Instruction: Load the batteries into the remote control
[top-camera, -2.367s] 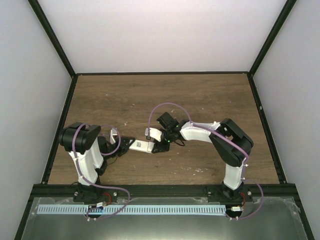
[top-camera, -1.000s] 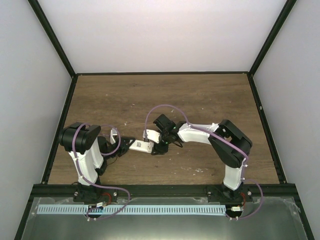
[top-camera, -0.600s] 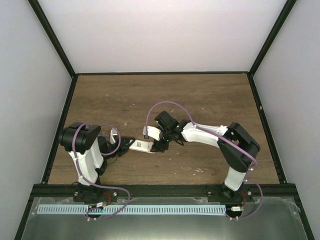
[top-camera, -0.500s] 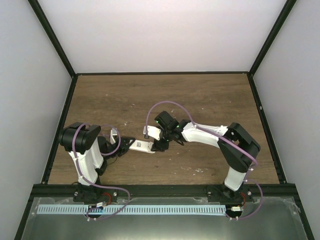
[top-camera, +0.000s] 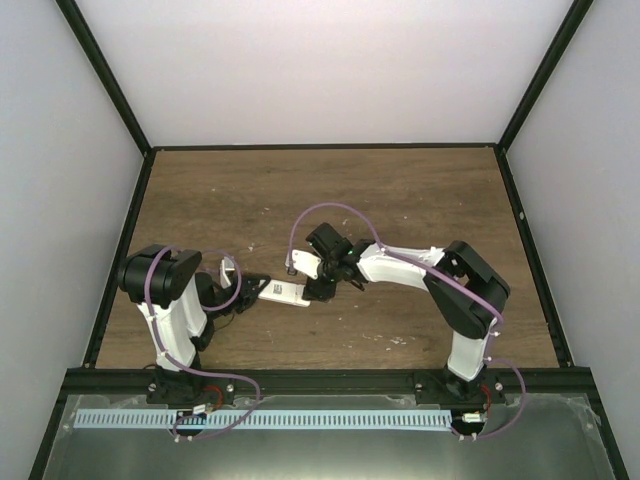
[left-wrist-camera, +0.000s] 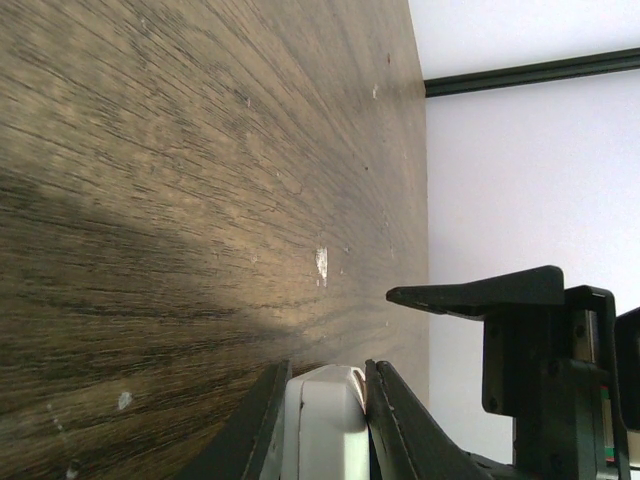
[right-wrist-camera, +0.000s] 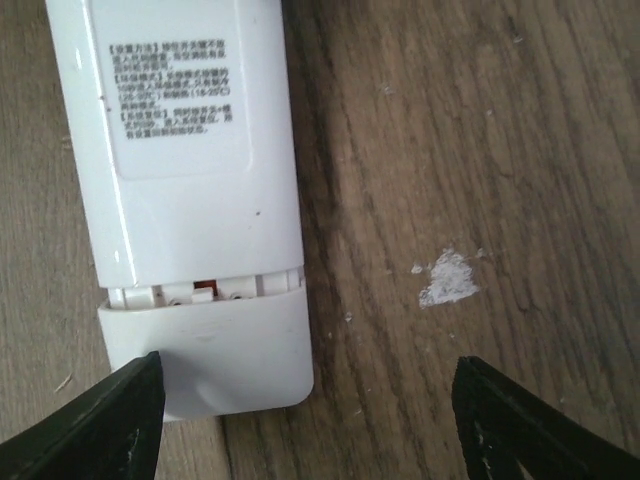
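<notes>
The right claw (right-wrist-camera: 305, 415) has opened wide over the remote control (right-wrist-camera: 170, 130), which lies on the table (right-wrist-camera: 450, 150) pinched by the left claw (left-wrist-camera: 325, 400), so its back lid (right-wrist-camera: 210, 360) looks nearly shut.

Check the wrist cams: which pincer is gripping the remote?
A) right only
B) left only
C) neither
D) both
B: in the left wrist view the left pincer is closed on one end of the remote. In the right wrist view the right pincer is spread wide over the other end, with one tip out over bare wood.
</notes>
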